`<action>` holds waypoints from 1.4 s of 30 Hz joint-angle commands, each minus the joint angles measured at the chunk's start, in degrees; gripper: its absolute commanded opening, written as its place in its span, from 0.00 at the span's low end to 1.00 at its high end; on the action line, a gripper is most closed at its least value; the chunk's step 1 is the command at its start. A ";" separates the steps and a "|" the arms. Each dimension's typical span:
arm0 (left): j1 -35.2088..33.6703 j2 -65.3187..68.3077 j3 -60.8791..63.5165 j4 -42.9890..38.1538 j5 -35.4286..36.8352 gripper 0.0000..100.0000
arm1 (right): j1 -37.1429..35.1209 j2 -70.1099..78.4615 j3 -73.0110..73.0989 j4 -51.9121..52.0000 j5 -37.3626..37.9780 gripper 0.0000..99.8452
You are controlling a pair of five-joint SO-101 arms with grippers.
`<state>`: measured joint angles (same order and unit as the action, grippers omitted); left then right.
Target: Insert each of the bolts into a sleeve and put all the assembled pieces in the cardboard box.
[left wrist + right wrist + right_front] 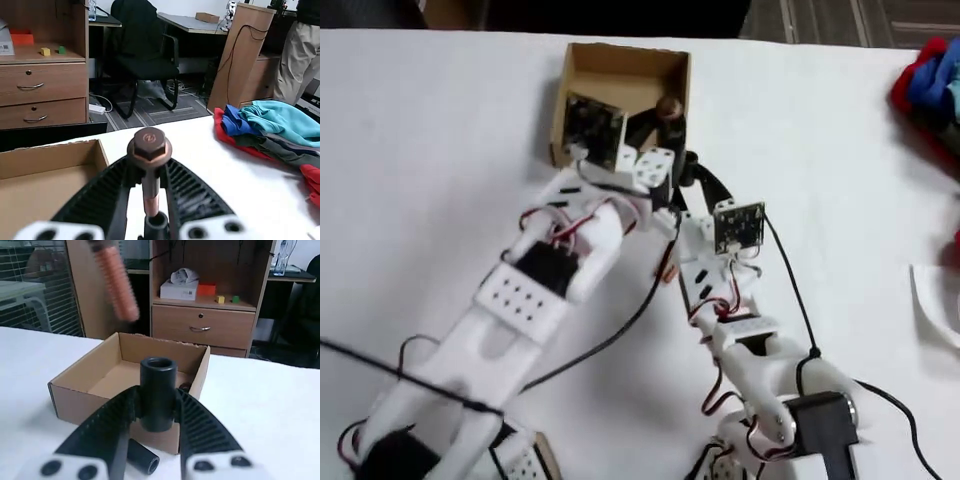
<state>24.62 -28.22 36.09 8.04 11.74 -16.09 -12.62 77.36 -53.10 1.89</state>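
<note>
The white table (430,130) carries everything. The open brown cardboard box (75,395) stands on it just beyond my right gripper (157,406), its near wall close behind what I hold. I judge that I assemble here so the finished piece has only a short way to go over the rim. A small dark thing (186,386) lies inside by one wall, too hidden for me to name.

My right gripper is clamped on the black cylindrical sleeve (158,374) and holds it upright with its open mouth upward, as it must stand to take a bolt from above. My left gripper (148,176) is closed on the copper-coloured hex-head bolt (149,144). It pinches the shank just below the head, so the threaded length hangs free for entry.

Seen from my right gripper, the threaded end hangs above the sleeve and off to one side, tilted and not yet over the mouth. I judge that lining the two up is the step in hand.

A second black sleeve (142,458) lies on its side on the table just under my right gripper, on the near side of the box, ready for another bolt.
</note>
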 commanded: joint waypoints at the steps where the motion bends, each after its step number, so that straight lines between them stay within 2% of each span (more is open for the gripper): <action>1: 0.79 3.16 -8.40 -1.76 0.44 0.03 | 0.48 2.95 0.62 -7.52 0.53 0.02; 6: 0.79 6.42 -12.18 -1.41 0.44 0.03 | 0.22 12.18 1.14 -21.76 5.45 0.02; 9: 0.79 7.82 -12.00 -0.44 0.44 0.03 | 0.48 17.36 0.97 -29.93 5.71 0.02; 13: 0.79 8.62 -12.09 2.02 0.44 0.03 | 0.48 20.79 0.70 -34.86 5.71 0.02; 25: 0.70 7.21 -12.09 10.99 0.35 0.03 | 0.57 21.32 -0.44 -34.59 5.63 0.02; 42: 0.79 7.21 -17.98 10.64 0.35 0.03 | 0.48 21.32 -0.44 -34.59 5.63 0.02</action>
<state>24.88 -19.25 21.85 18.95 11.65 -16.00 8.84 78.51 -86.42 7.25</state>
